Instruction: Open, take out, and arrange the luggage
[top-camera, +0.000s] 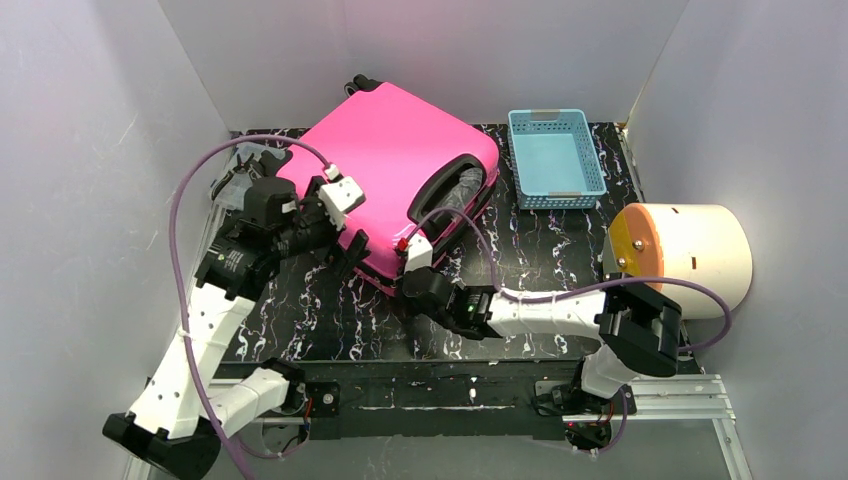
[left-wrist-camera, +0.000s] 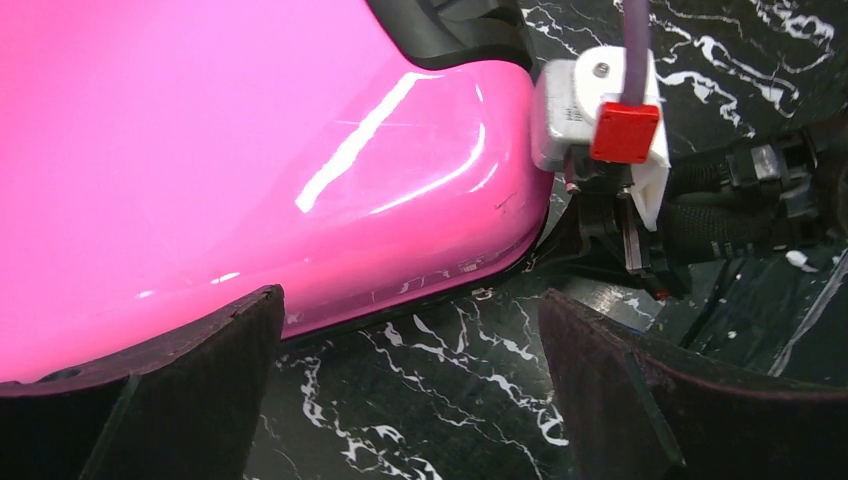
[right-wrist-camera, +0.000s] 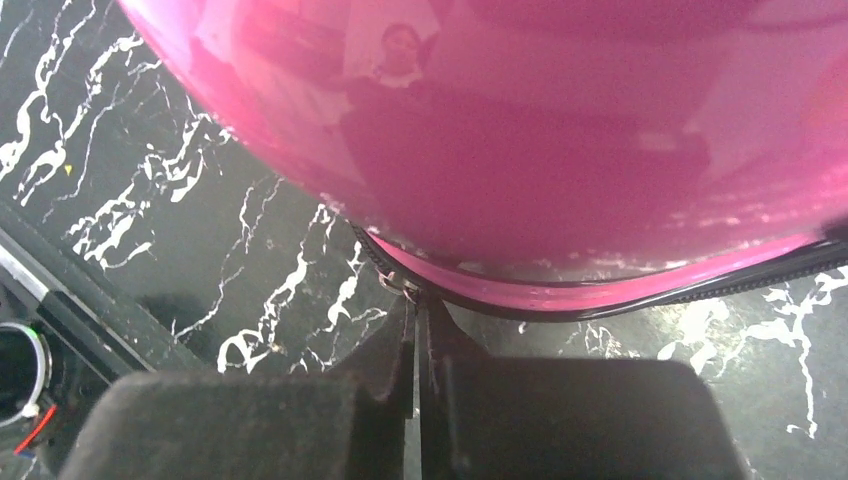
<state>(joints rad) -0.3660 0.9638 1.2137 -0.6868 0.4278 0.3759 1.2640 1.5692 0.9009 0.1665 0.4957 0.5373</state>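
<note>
One luggage (top-camera: 395, 150), one basket (top-camera: 553, 160).

Nothing legible anywhere; faint raised marks (left-wrist-camera: 440, 273) along the lower edge of the luggage (left-wrist-camera: 230, 150), centre of the left wrist view, too blurred; white print on the left arm's black housing (top-camera: 232, 262), left of the top view, too small.

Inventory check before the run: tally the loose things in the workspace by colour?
Pink: 1, suitcase
Light blue: 1, basket
Cream: 1, cylinder
Total: 3
</note>
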